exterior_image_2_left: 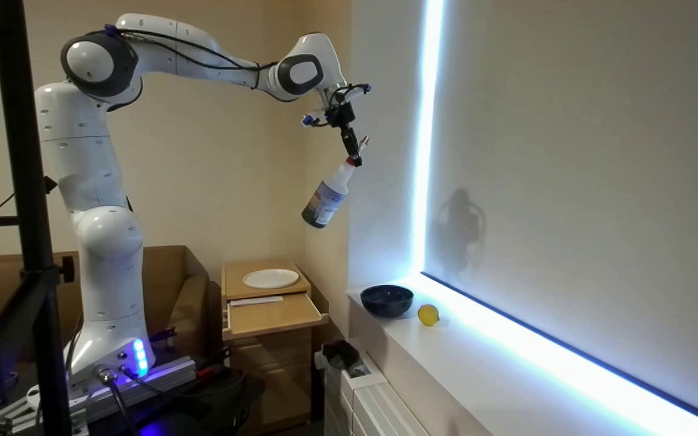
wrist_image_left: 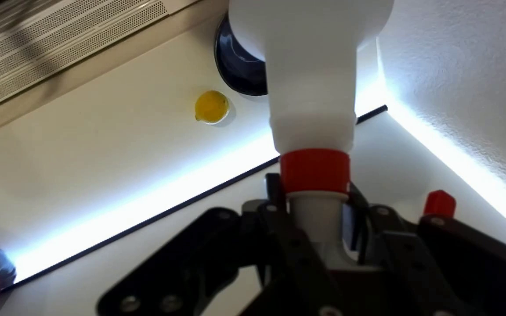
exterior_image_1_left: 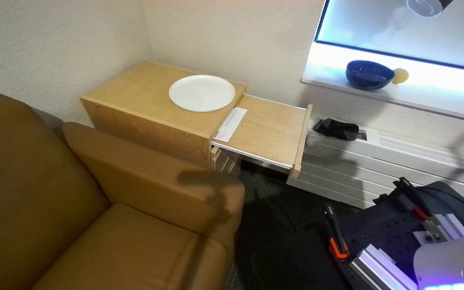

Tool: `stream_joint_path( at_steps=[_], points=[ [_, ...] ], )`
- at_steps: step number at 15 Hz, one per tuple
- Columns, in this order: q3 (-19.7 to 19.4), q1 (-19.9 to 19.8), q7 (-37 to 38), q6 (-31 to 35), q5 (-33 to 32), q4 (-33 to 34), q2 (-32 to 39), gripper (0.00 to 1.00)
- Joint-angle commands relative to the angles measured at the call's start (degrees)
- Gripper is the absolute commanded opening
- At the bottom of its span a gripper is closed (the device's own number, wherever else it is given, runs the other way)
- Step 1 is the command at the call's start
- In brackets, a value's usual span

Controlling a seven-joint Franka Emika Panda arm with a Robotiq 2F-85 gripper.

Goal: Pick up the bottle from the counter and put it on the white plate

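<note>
bottle (exterior_image_2_left: 329,194) hung tilted in midair, the claw (wrist_image_left: 316,189) pinching its top; the pick-up seemed done, while carrying it to the bare plate (exterior_image_1_left: 202,93), lowering and release remained.

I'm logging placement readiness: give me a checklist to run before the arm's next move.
1. Grip: ok; black gripper is closed on the red-collared translucent plastic spray bottle.
2. Lift: ok; bottle hangs in midair, clear of the long white counter.
3. Bottle upright: not ok; tilted.
4. Bottle over round white plate: not ok; wrist view shows counter behind the bottle, no plate.
5. Plate flat on light wooden cabinet: ok.
6. Grip firm enough: cannot tell.
</note>
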Motion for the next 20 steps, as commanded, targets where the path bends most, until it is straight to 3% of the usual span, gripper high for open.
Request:
stream_joint_path(
  at_steps=[1,2,8,11,14,15,16,19,20],
  points=[
    [0.3,-0.4,-0.1,0.0,0.2,0.3,0.5,0.33],
    [0.3,-0.4,-0.1,0.1,0.2,0.3,0.6,0.08],
    [10.4,6.0,0.7,5.9,-12.1,-3.8,0.1,0.08],
    [15.4,10.7,0.8,11.2,-12.4,-3.7,1.9,0.08],
    [17.4,13.5,0.8,18.1,-10.5,-2.9,3.8,0.08],
    [17.3,13.2,1.6,14.9,-11.4,-3.6,3.3,0.08],
    [17.6,13.9,2.1,15.5,-11.3,-3.6,3.8,0.33],
    [17.2,13.8,2.1,15.3,-11.3,-3.6,4.0,0.33],
    [17.0,13.7,2.0,15.3,-11.3,-3.6,4.1,0.08]
  ],
)
